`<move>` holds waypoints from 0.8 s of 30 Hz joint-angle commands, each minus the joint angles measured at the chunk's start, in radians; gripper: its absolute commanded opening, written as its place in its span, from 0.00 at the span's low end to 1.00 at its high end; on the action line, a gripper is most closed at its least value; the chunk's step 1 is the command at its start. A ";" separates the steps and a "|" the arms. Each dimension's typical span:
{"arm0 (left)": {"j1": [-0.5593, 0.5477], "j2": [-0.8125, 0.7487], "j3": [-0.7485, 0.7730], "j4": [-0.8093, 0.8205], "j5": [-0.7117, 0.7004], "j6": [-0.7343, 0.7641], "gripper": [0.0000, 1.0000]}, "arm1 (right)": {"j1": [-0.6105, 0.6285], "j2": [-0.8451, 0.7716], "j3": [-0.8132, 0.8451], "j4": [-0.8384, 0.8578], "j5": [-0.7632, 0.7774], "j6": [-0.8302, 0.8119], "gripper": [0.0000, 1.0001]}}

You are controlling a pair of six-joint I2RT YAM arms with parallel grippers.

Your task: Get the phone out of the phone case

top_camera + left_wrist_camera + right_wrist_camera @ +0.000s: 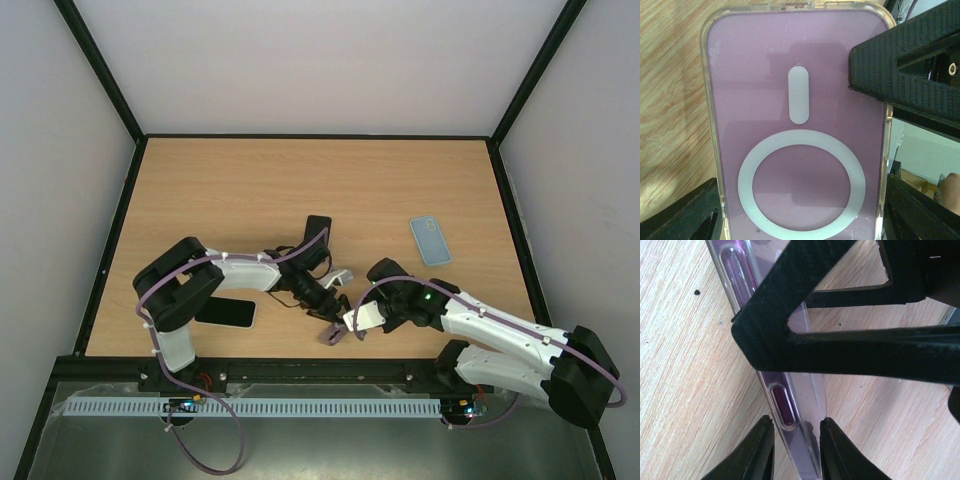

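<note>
Where the two arms meet near the front edge in the top view, the left gripper (325, 300) and right gripper (345, 325) both hold a purple phone case (332, 333) just above the wooden table (250, 190). A black phone (226, 313) lies flat at nine o'clock from the case, partly under the left arm. A pale blue case (430, 240) rests well apart at two o'clock.

In the left wrist view, the phone case (750, 100) fills the frame with its back to the camera, a white ring (747, 185) towards six o'clock. The left gripper (800, 220) clamps it across its width, its fingers (685, 217) against the long edges. At two o'clock a ribbed black finger (910, 65) of the right gripper presses on the back.

In the right wrist view, the right gripper (796, 440) at six o'clock pinches the phone case (785, 410) by its side wall, one finger on each face. A left finger (775, 305) crosses the frame from twelve to three o'clock. Whether a phone sits inside the case I cannot tell.
</note>
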 commanded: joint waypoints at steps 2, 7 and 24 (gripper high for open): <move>-0.003 -0.020 0.002 0.021 0.051 0.065 0.56 | 0.011 -0.011 -0.015 -0.001 0.009 0.000 0.18; 0.005 -0.048 0.004 -0.031 0.002 0.106 0.71 | 0.010 -0.028 0.002 -0.042 0.021 0.008 0.06; 0.035 -0.537 -0.175 0.140 -0.658 -0.001 0.96 | -0.161 -0.002 0.202 -0.343 -0.176 0.209 0.02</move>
